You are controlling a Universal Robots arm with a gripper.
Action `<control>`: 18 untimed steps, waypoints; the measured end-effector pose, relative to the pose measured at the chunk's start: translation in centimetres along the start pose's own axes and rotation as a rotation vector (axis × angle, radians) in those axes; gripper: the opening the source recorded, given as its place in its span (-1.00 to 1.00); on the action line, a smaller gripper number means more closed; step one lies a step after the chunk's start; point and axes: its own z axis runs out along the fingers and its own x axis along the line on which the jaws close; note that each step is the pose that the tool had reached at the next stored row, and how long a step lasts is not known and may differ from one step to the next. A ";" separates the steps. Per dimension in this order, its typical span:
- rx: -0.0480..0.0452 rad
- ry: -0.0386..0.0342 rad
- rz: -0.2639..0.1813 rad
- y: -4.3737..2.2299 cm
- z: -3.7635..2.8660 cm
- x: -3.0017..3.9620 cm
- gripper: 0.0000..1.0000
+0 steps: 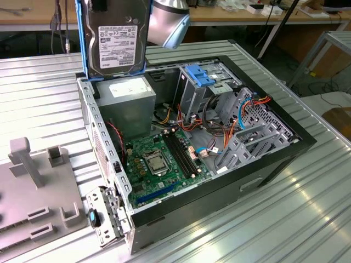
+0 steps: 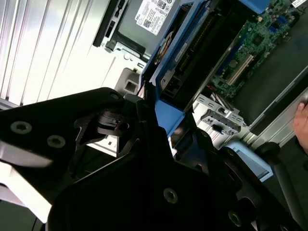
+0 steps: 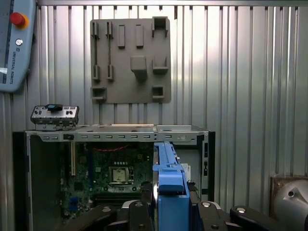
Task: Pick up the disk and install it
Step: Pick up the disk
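End effector [image 3: 169, 198] tight on upright disk [image 1: 116, 39]

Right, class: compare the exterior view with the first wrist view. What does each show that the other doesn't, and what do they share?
Exterior view: the disk face-on with its label visible, the drive cage with its blue latch, and coloured cables.
First wrist view: a control pendant with a red button, and the gripper shut on the disk's blue edge.
Both: the open computer case, its green circuit board, the disk, and the grey holder plate.
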 end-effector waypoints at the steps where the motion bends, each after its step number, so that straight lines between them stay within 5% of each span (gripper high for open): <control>1: 0.0000 0.0000 0.000 -0.37 0.01 0.00 -0.25; 12: 0.0000 0.0004 0.009 -0.81 0.11 1.49 -0.25; 14: 0.0000 0.0004 0.009 -1.30 0.18 1.55 -0.25; 18: 0.0000 0.0003 0.009 -3.47 0.37 1.58 -0.25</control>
